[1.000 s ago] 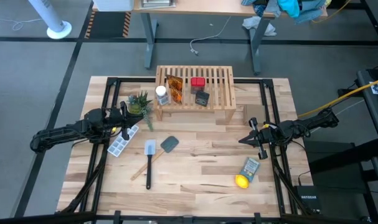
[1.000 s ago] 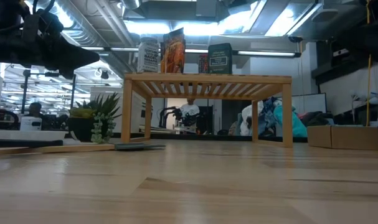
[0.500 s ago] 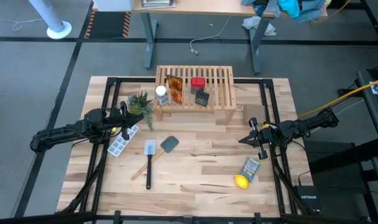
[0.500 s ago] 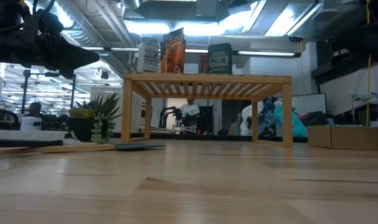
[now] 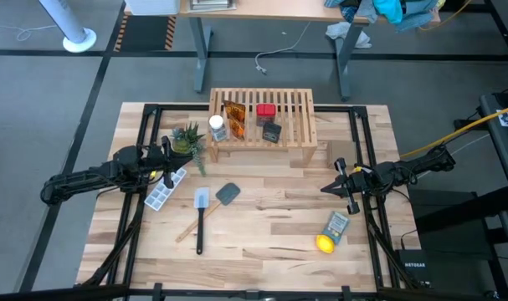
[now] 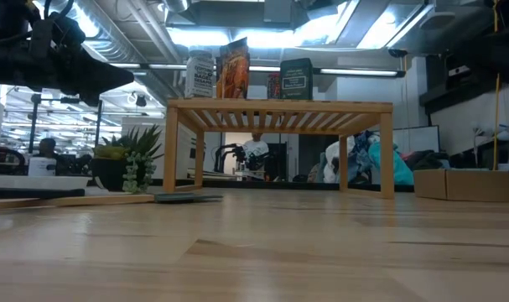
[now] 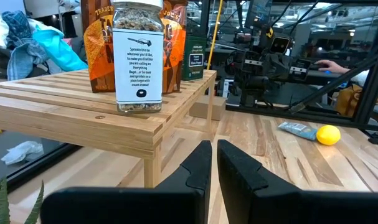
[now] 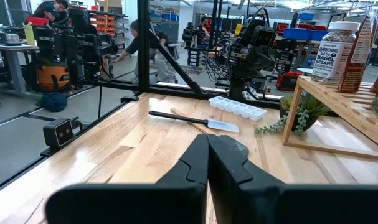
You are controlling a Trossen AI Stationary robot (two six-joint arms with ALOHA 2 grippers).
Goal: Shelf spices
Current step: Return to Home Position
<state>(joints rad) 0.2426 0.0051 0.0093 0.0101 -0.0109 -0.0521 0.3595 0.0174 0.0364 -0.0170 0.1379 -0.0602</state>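
The wooden shelf (image 5: 262, 121) stands at the table's far middle on its side legs. On its slatted top stand the white-capped bottle (image 5: 218, 127), the amber-orange packets (image 5: 234, 115), the red box (image 5: 265, 110) and the black box (image 5: 272, 132). The left wrist view shows the bottle (image 7: 137, 56) close ahead on the shelf. My left gripper (image 5: 171, 160) hovers shut at the table's left, near the shelf's left leg. My right gripper (image 5: 327, 187) hovers shut at the right, holding nothing.
A small potted plant (image 5: 187, 139) and an ice cube tray (image 5: 165, 191) lie by the left gripper. Two spatulas (image 5: 205, 214) lie at the table's middle. A grey-blue packet (image 5: 336, 225) and a lemon (image 5: 324, 244) sit near the right near corner. People show in the room beyond.
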